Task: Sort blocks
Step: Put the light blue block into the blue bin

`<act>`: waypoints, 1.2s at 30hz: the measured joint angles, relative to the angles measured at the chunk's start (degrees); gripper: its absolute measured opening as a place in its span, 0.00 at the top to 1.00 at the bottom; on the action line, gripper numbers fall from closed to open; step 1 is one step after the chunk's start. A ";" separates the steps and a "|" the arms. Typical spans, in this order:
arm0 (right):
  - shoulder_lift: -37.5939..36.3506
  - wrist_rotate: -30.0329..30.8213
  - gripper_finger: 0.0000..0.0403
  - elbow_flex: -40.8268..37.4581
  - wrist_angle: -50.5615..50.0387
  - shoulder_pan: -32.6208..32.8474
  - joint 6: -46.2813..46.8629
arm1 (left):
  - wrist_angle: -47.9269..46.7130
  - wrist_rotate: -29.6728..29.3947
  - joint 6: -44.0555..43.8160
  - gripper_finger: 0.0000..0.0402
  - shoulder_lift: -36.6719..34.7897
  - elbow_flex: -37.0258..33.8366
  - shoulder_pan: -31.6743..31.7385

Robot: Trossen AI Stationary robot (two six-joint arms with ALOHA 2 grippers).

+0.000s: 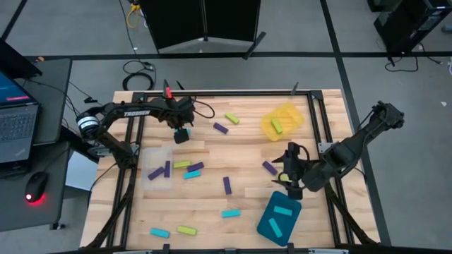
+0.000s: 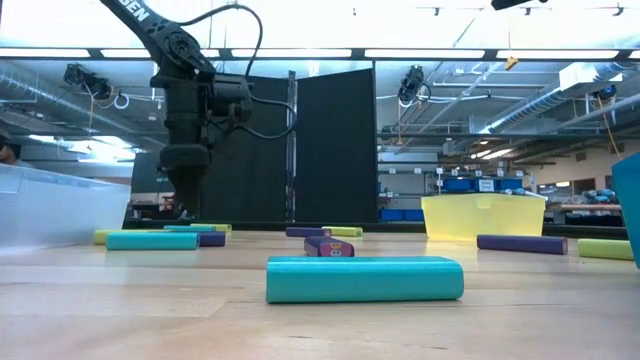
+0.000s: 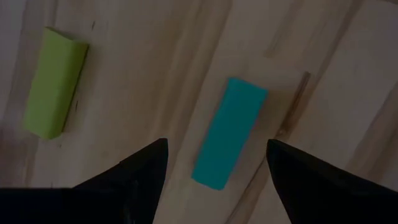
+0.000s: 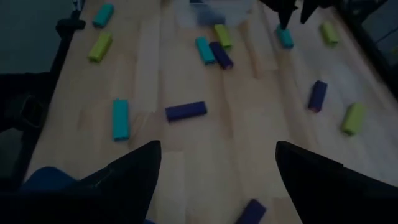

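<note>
Yellow tray [image 1: 291, 113] holding one green block [image 1: 277, 126], teal tray [image 1: 270, 224] two cyan, clear tray [image 1: 157, 159] two purple, both grippers' fingers apart.

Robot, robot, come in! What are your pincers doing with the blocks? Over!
Left pincer open, straddling a cyan block. Right pincer open, empty, above the table between the yellow and teal trays. Nothing in the way.

Cyan block [image 1: 181, 132] under left gripper's fingers [image 3: 146, 168], mostly hidden overhead.
</note>
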 joint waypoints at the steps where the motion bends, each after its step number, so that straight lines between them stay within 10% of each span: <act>1: -0.06 0.02 0.19 0.00 0.02 -0.41 -0.48 | 0.02 0.69 0.29 0.30 0.00 -0.02 0.03; 15: -0.02 -0.50 0.21 0.00 0.20 -2.14 -0.21 | 3.24 2.81 4.88 0.31 9.66 0.32 -0.01; 25: -0.05 -0.57 0.23 0.00 1.10 -2.14 -1.26 | 1.56 3.35 4.62 0.76 12.20 1.98 -0.17; 36: -4.19 1.16 0.25 0.00 10.34 -2.03 -9.51 | 3.95 2.93 -2.99 0.75 5.36 10.72 -7.50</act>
